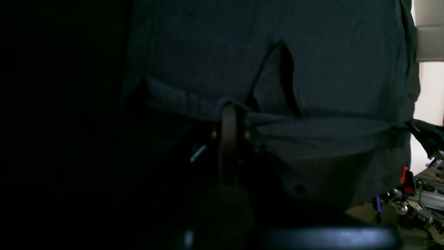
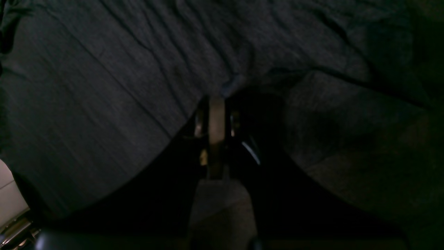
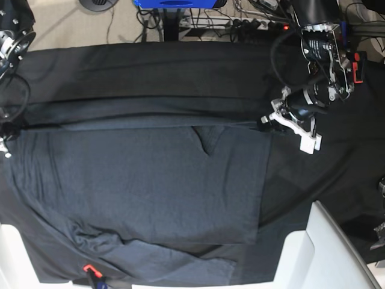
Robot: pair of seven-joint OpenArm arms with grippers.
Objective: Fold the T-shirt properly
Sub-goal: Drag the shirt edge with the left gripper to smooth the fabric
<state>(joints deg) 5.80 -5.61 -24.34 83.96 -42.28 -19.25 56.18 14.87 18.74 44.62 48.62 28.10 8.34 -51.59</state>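
The counter [image 3: 150, 66] is viewed from overhead by base. Shirt [image 3: 144, 192] fabric is seen close-up along each gripper by both dim wrist views; shirt shared throughout.

The T-shirt [image 3: 144, 186] lies spread on the tablecloth [image 3: 150, 66], grippers at its far corners.

A smooth black tablecloth [image 3: 150, 66] covers the table; cables [image 3: 240, 21] lie behind.

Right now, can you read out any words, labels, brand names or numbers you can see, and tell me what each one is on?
None can be read in any view.
T-shirt: plain, no print or tag showing.
Black tablecloth: no markings.
Left gripper and its arm: no legible label.
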